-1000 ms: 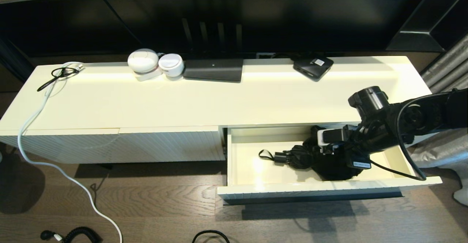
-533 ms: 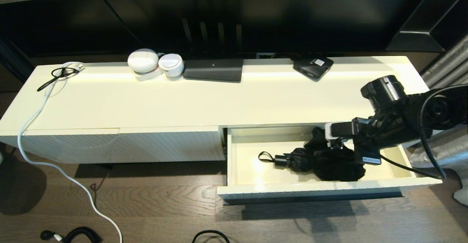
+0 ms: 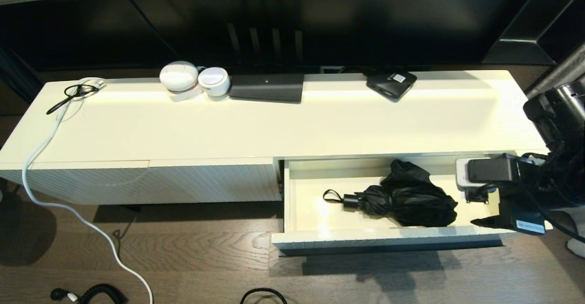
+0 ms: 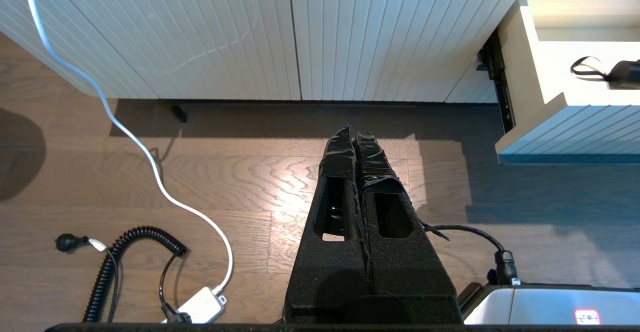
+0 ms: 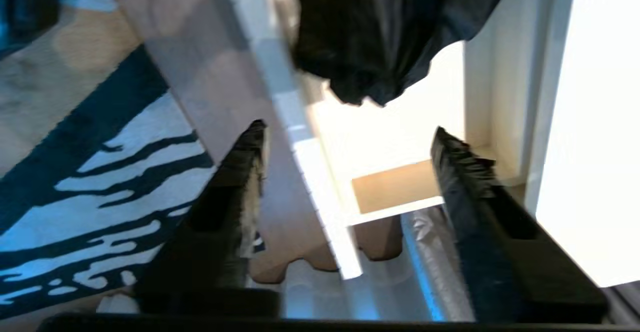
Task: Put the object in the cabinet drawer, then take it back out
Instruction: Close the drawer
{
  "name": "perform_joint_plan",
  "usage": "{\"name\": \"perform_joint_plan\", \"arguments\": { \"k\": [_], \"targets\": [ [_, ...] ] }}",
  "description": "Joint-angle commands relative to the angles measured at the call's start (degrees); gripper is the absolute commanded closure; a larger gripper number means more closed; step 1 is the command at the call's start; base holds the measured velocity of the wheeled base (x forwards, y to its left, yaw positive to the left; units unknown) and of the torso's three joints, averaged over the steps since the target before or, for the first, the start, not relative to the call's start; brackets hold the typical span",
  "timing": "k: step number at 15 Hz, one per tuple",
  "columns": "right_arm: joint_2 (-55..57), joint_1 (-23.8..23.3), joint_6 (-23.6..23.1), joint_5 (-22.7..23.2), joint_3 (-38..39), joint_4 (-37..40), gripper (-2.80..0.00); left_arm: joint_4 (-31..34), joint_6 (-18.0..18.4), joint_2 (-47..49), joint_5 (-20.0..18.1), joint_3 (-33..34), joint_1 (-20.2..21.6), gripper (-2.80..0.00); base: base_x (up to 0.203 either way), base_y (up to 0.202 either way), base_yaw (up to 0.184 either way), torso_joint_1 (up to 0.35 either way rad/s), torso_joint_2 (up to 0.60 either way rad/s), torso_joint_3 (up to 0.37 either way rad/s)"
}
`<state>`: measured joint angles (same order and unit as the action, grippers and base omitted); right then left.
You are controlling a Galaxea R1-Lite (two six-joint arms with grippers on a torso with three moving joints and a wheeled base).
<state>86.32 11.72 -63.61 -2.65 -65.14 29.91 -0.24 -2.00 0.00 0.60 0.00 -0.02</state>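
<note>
Two grippers to account for: my left gripper (image 4: 356, 140) sits parked over the floor with its fingers pressed together, nowhere near the work. Ahead of my right gripper (image 5: 345, 137), whose jaws stand apart and empty, the umbrella (image 3: 406, 199) lies in the open drawer (image 3: 393, 236), clear of both fingers. I judge it light but floppy, its fabric likely to slide, so I'd pinch the stiff handle (image 3: 351, 201) or the firm core, not the rumpled cloth.

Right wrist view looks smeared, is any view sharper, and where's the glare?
Right wrist view: blurred, the umbrella soft-edged beyond the open right gripper. Head view: sharp, with glare on the drawer floor. Left wrist view: sharp, a bright patch on the floorboards beyond the shut left gripper.
</note>
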Motion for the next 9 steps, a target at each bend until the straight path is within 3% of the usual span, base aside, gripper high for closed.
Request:
{"name": "perform_joint_plan", "arguments": {
  "k": [1,6,9],
  "targets": [
    [-6.75,0.61,-0.24,0.40,3.72,0.50,0.00,-0.02,-0.02,0.00,0.02,0.09,0.02,0.00,0.000,0.000,0.000,0.000,0.00,0.000],
    [-18.34,3.99,0.00,6.26,15.37,0.92,0.00,-0.02,-0.02,-0.06,0.02,0.09,0.02,0.00,0.000,0.000,0.000,0.000,0.00,0.000],
    [-21.48,8.78,2.06,6.31,22.75,-1.20,0.00,-0.02,-0.02,-0.01,0.02,0.09,0.02,0.00,0.000,0.000,0.000,0.000,0.00,0.000]
  ]
}}
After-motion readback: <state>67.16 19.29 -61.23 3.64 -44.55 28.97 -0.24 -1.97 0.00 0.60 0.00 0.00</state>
